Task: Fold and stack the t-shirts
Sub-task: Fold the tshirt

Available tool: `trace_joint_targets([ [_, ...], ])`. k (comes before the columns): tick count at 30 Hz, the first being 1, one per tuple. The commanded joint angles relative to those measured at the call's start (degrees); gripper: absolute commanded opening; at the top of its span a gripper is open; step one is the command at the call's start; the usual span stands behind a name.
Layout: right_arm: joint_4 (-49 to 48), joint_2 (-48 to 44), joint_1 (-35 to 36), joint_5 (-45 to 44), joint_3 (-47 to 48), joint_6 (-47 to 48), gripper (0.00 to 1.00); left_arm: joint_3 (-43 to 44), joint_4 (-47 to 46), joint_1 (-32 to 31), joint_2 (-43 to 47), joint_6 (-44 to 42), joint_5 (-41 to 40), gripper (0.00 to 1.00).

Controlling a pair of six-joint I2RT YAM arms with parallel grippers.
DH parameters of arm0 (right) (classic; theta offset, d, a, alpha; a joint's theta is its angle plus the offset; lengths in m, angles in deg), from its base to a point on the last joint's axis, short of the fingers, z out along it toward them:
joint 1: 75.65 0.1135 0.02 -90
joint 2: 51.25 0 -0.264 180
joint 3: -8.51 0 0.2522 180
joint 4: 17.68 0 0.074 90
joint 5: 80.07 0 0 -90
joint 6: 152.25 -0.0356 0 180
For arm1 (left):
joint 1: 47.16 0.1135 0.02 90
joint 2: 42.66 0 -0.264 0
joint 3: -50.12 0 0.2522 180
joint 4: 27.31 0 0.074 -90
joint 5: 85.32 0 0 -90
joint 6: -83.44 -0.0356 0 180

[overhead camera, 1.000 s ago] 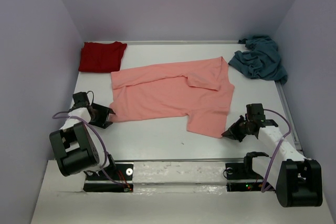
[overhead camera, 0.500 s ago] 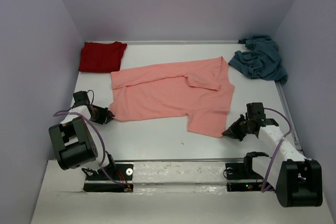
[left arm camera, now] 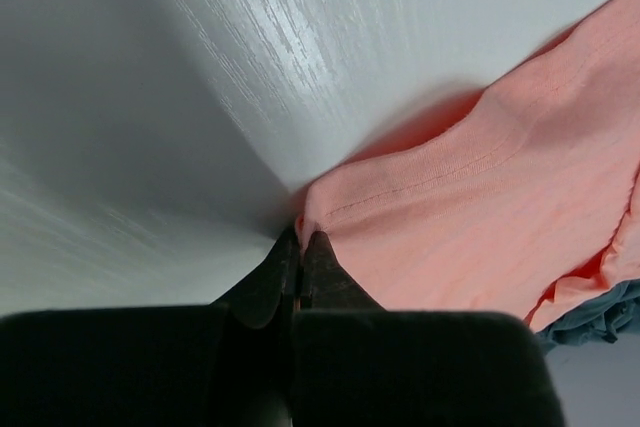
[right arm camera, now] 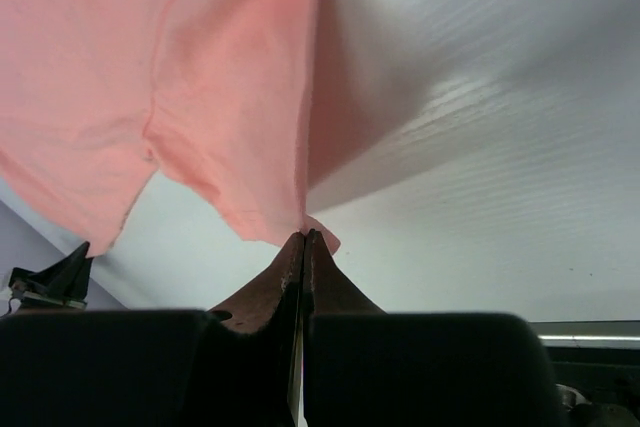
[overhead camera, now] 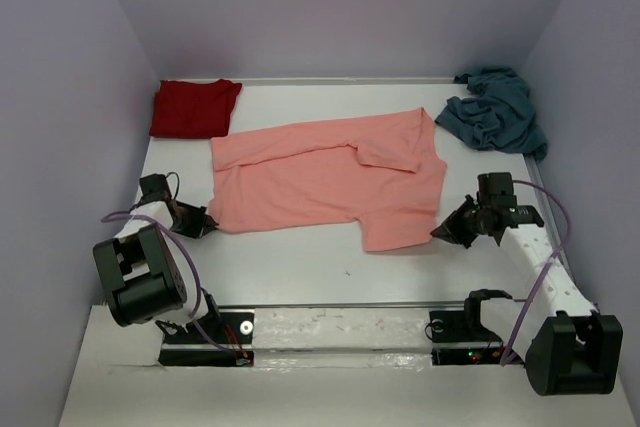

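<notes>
ok, you're on shirt 1 of 3. the salmon-pink shirt (overhead camera: 330, 177) lies spread across the middle of the table (overhead camera: 300, 272), its far edge partly doubled over. the dark red shirt (overhead camera: 193, 107) sits flat at the far left corner and looks done. the teal-blue shirt (overhead camera: 497, 112) is a crumpled heap far right, untouched.

left gripper (left arm camera: 302, 239): jaws pinched tight, with the hem of the pink shirt's near left corner caught right at the tips. right gripper (right arm camera: 305, 237): jaws also tight together, nipping the near right corner, and the cloth there hangs clear of the table with a shadow under it.

so both near corners are in hand, which reads as the start of a fold. next you'd prob lift both together and carry the near edge over toward the far edge. keep the 2 arms level and the cloth taut btwn them. those grips are thin, so go slow or a corner slips.

vs 1 sec ago: the left jaws were open beside the corner and have now closed on it. the right arm has come up and toward the far side, dragging its corner off the table, so the near right flap looks shorter from above.
</notes>
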Motion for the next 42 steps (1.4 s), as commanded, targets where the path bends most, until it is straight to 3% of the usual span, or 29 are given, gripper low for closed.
trace_joint_targets([
  [1,4.3,0.4,0.5,-2.9,7.1,2.2,0.0,1.4,3.1,0.3,1.9,-1.1,0.0,0.0],
  [9,5.1,8.2,0.5,-3.9,20.0,6.9,0.0,3.2,2.8,0.3,3.2,-0.7,0.9,0.0],
  [21,4.9,15.9,-1.7,-3.9,28.6,10.2,0.0,6.2,5.7,0.3,4.5,-1.4,1.1,0.0],
  [42,1.6,32.9,-2.8,-2.4,47.4,14.6,0.0,17.3,3.3,0.3,-3.4,1.3,2.9,0.0],
])
